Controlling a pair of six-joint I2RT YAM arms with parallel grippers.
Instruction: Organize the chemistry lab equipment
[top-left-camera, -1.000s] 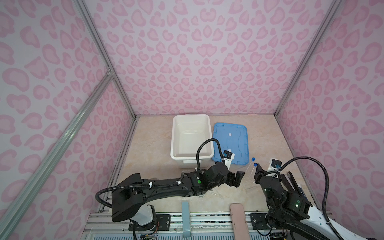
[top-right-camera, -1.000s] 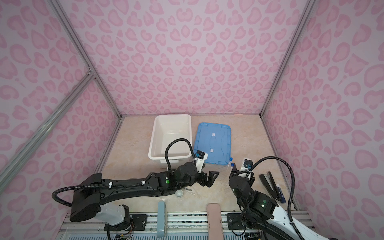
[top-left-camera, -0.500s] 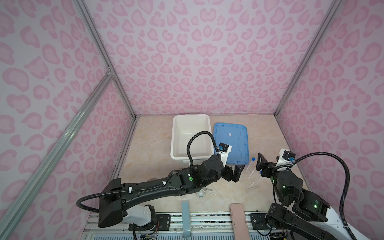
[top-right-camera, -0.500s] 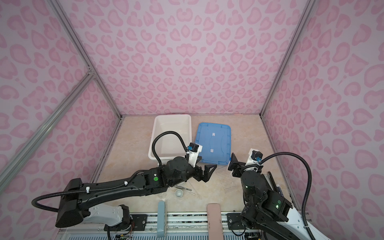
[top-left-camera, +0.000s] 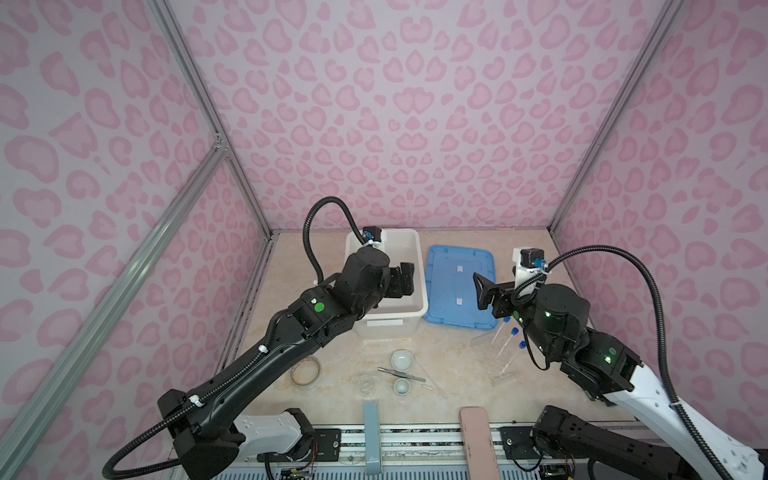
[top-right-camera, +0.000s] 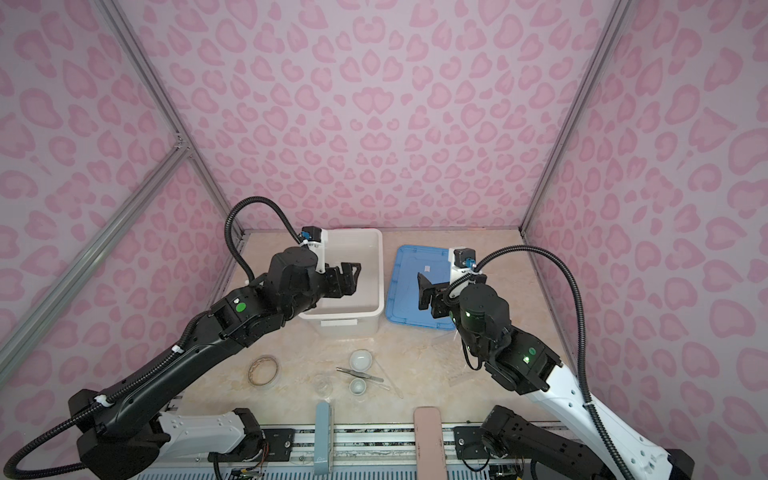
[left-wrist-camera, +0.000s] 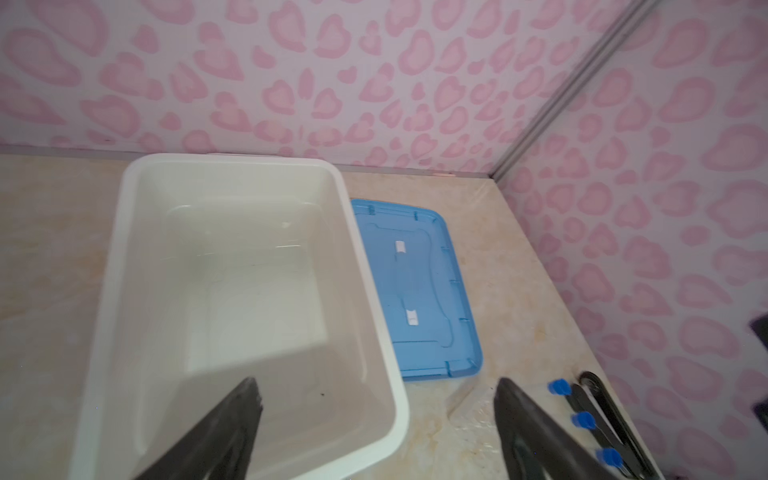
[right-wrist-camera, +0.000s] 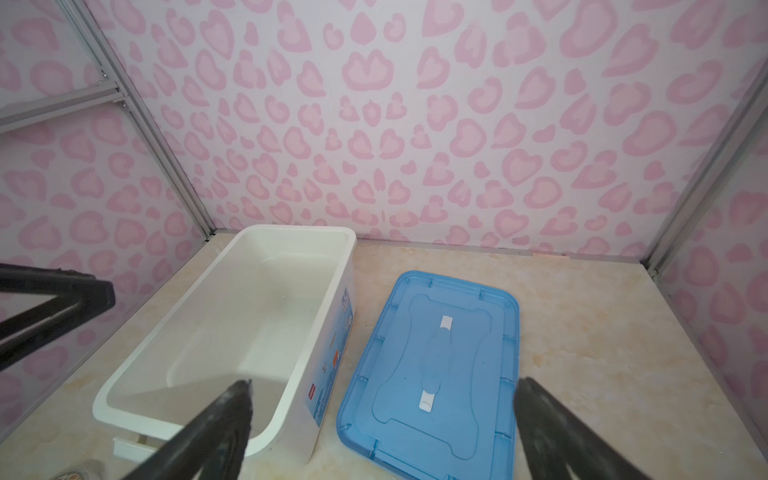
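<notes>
Near the table's front lie two white round dishes (top-left-camera: 402, 359) (top-left-camera: 401, 386), metal tweezers (top-left-camera: 401, 374) between them, a tiny clear glass cup (top-left-camera: 366, 383) and thin clear rods (top-left-camera: 432, 380). Three blue-capped tubes (top-left-camera: 509, 337) (left-wrist-camera: 583, 419) lie at the right, beside my right arm. My left gripper (top-left-camera: 401, 280) (top-right-camera: 351, 276) (left-wrist-camera: 376, 390) hangs open and empty over the white tub's near right corner. My right gripper (top-left-camera: 482, 291) (top-right-camera: 426, 291) (right-wrist-camera: 384, 388) is open and empty above the blue lid's near edge.
The white tub (top-left-camera: 419, 286) (left-wrist-camera: 365, 266) (right-wrist-camera: 349, 266) stands at the back centre, with its blue lid (top-left-camera: 459, 286) (left-wrist-camera: 415, 291) (right-wrist-camera: 436, 365) flat on the table to its right. A clear round ring-shaped dish (top-left-camera: 306, 371) lies front left. Pink patterned walls enclose three sides.
Both arms lifted away from the tubes at the front right. The left gripper swung back and left over the tub. The right gripper opened wider and moved back over the lid.
</notes>
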